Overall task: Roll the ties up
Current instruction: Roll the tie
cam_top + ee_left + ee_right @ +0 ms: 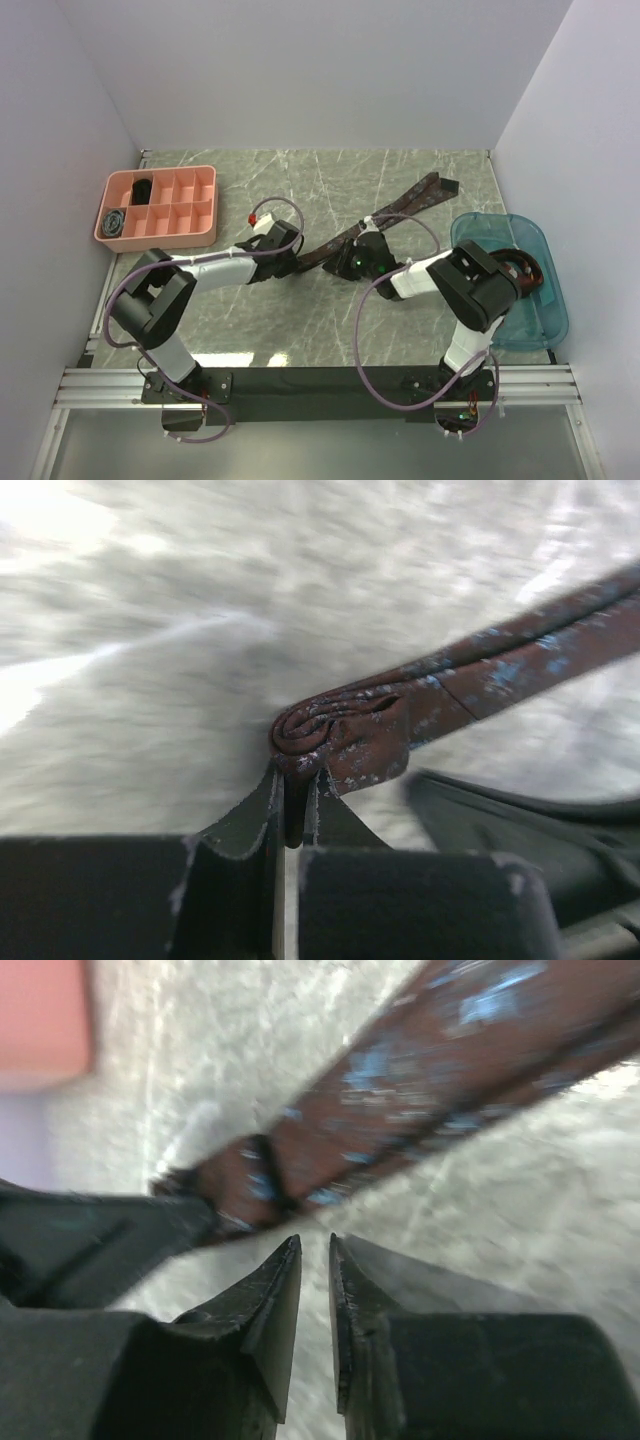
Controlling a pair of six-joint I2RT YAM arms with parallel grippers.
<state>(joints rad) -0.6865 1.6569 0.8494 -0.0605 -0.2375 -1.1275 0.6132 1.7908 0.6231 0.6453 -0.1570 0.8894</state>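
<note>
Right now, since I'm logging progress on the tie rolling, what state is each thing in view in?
Patterned tie: near end wound into a small roll, the rest stretched out on the table.
Left fingers: shut on the wound end.
Right fingers: slightly apart, holding nothing.
Pink tray: black roll and grey roll in its left compartments.
Blue bin: dark fabric inside, partly hidden by the right arm.

Tie [418,193] mid-table; tray [165,241] far left; bin [530,325] right.
</note>
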